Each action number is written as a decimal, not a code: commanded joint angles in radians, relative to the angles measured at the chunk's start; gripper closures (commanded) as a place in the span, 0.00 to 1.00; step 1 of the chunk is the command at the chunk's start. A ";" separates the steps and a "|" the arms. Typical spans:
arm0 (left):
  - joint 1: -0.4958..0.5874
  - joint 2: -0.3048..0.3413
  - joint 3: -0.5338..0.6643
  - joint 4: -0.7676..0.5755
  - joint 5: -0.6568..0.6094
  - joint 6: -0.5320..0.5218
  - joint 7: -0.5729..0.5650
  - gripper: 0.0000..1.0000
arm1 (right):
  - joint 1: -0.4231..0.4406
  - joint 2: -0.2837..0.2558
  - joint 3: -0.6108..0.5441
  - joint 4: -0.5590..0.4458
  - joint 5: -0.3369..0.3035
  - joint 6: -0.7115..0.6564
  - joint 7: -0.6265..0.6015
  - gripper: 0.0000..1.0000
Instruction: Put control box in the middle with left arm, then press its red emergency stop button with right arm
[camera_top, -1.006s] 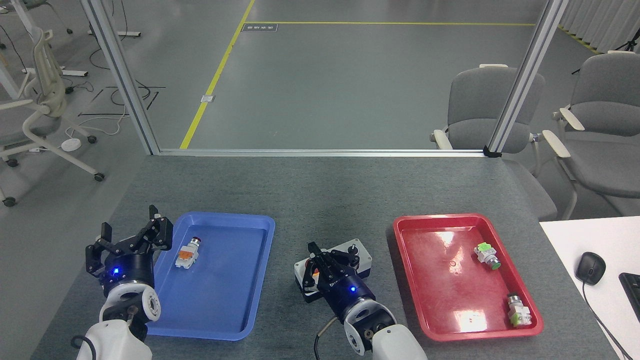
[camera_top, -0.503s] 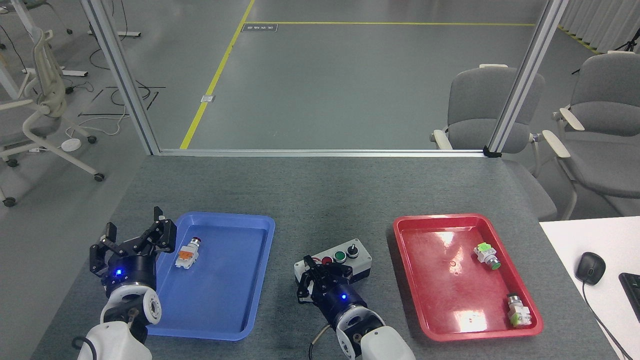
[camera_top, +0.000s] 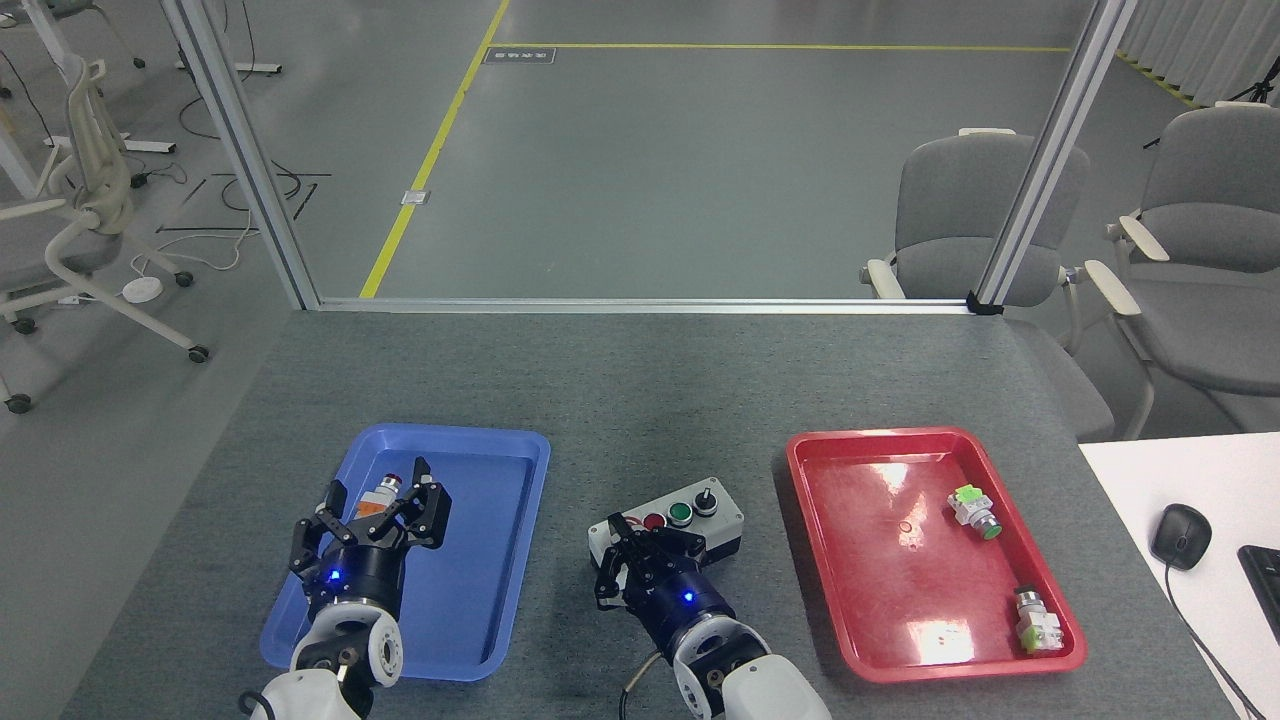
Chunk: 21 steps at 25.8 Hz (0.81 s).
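The control box (camera_top: 722, 521) lies slanted on the grey table between the two trays. Its black knob (camera_top: 706, 499), green button (camera_top: 680, 514) and small red button (camera_top: 654, 521) show in a row. My right gripper (camera_top: 645, 552) sits over the box's near-left end and hides the red emergency stop button; its dark fingers curl inward and I cannot make out their state. My left gripper (camera_top: 375, 515) hovers open over the blue tray (camera_top: 500, 560), well left of the box, holding nothing.
A small orange-and-white push-button part (camera_top: 378, 497) lies in the blue tray, just beyond my left fingers. The red tray (camera_top: 860, 560) at right holds two loose button parts (camera_top: 975, 510) (camera_top: 1036, 620). A white desk with a mouse (camera_top: 1180, 535) adjoins the table's right side.
My left gripper has swung right, from the table's left edge to above the blue tray. My right gripper sank lower over the box, uncovering the green and small red buttons.
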 joint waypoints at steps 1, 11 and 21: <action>0.019 -0.008 -0.002 0.008 -0.007 -0.003 0.003 0.01 | -0.007 -0.007 -0.014 -0.073 -0.009 0.032 -0.068 1.00; 0.019 -0.008 -0.001 0.010 0.002 0.001 0.013 0.01 | 0.026 -0.061 -0.247 -0.151 -0.019 0.016 -0.068 0.02; 0.019 -0.008 -0.001 0.010 0.004 0.001 0.013 0.01 | 0.104 -0.184 -0.519 -0.193 -0.019 -0.163 -0.068 0.02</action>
